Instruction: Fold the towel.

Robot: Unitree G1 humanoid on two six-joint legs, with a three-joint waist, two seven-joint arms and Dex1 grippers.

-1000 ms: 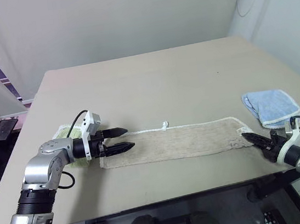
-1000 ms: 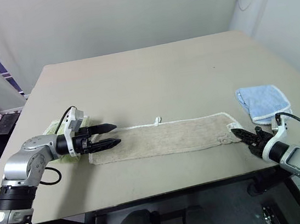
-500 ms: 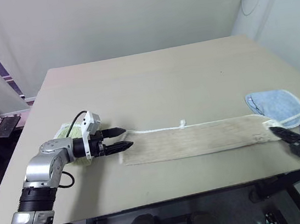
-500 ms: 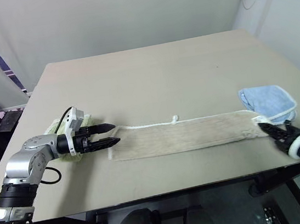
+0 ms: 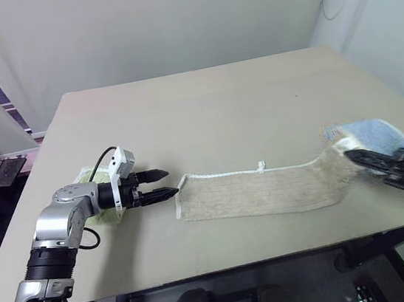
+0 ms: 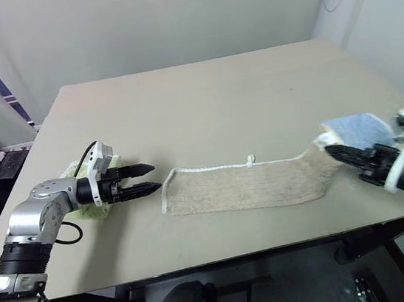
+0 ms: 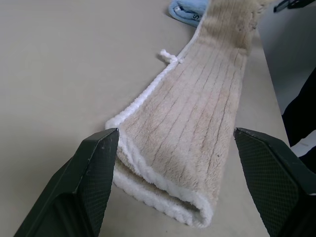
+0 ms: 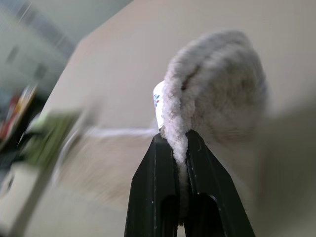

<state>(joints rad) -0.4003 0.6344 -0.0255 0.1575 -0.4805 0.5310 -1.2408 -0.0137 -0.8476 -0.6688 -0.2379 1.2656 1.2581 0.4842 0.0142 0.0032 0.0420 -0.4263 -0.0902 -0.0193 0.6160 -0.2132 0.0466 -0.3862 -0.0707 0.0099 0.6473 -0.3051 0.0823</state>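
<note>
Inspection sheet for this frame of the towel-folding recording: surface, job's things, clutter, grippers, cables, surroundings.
Surface: beige table, no spills seen.
Job's things: tan towel lies stretched flat, its right end lifted off the table; white loop on its far edge.
Clutter: green folded towel under the left arm; light blue folded towel behind the lifted end.
Grippers: left gripper open, level, just off the towel's left end, not touching; right gripper shut on the towel's right end.
Cables: black cable looping over the left wrist.
Surroundings: plain wall behind the table.
</note>
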